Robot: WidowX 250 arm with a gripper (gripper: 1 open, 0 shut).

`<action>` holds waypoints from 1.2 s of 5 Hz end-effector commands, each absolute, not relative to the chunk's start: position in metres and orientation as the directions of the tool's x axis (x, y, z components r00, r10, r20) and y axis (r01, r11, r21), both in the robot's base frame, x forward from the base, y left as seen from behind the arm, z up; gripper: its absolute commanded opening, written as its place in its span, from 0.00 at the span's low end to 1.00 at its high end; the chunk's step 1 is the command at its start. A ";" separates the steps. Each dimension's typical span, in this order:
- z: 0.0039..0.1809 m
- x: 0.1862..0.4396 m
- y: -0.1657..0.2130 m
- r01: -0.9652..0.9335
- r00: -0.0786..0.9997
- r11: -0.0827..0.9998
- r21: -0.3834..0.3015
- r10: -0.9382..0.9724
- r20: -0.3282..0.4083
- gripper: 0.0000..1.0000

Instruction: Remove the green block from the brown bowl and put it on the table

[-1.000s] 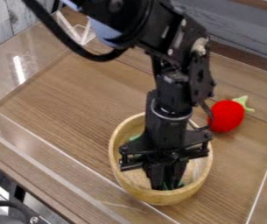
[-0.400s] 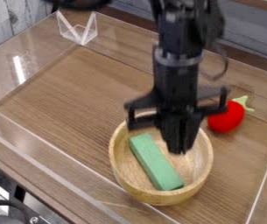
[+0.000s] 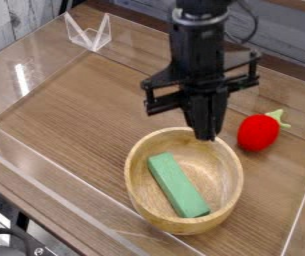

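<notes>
One green block below empty gripper

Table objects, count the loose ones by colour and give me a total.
Green: 1, the green block
Tan: 1, the wooden bowl
Red: 1, the strawberry-like toy
Total: 3

Single black arm enters from the top edge and hangs near vertical, wrist directly above the gripper. Gripper points straight down, its two dark fingers pressed together into one narrow tapering tip, nothing between them. A black crossbar sticks out level to either side of the wrist just above the fingers, with cabling running up the arm housing.
</notes>
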State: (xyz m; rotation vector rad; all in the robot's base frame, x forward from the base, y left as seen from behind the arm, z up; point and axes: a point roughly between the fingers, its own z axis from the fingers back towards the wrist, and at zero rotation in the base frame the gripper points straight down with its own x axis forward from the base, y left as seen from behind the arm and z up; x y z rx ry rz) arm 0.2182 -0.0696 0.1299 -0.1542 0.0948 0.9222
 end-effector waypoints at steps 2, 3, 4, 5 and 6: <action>0.127 0.213 -0.070 -0.815 0.578 0.569 -0.106 0.807 -0.117 0.00; 0.126 0.217 -0.066 -0.807 0.590 0.581 -0.103 0.799 -0.114 0.00; 0.126 0.222 -0.061 -0.799 0.601 0.592 -0.102 0.792 -0.111 0.00; 0.127 0.213 -0.060 -0.837 0.547 0.539 -0.101 0.830 -0.109 0.00; 0.127 0.203 -0.061 -0.869 0.493 0.484 -0.097 0.864 -0.105 0.00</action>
